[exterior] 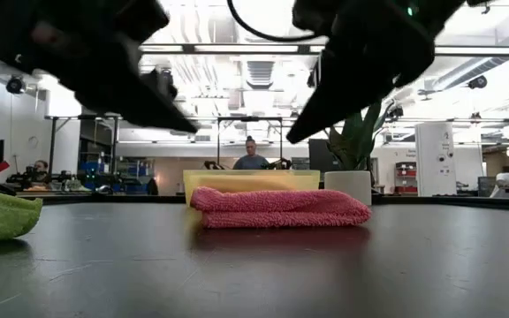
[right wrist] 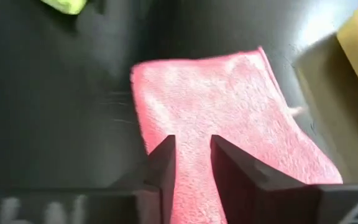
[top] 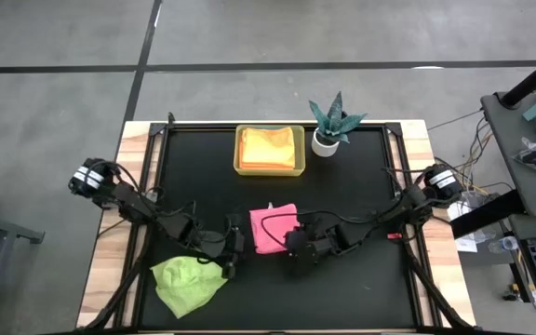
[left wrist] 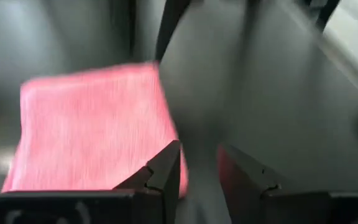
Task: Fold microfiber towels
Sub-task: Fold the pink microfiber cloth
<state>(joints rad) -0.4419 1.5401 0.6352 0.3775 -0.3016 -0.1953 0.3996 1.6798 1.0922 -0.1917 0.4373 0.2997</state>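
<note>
I have the pink towel (top: 274,228) folded, orange ones in the tray (top: 269,167), lime towel (top: 189,282) left; both grippers slightly apart, empty.

Pink towel (top: 274,228), plain, mid-mat; lime green towel (top: 188,282) left of it, plain; orange-yellow towels (top: 270,146) behind it, in yellow see-thru tray (top: 239,152); plant (top: 335,116) teal, spiky, in white pot (top: 325,143), right of tray; mat (top: 361,200) black; table edge (top: 107,249) pale wood grain; arms and grippers (top: 231,249) (top: 298,249) dark, w/ white bands at bases.
</note>
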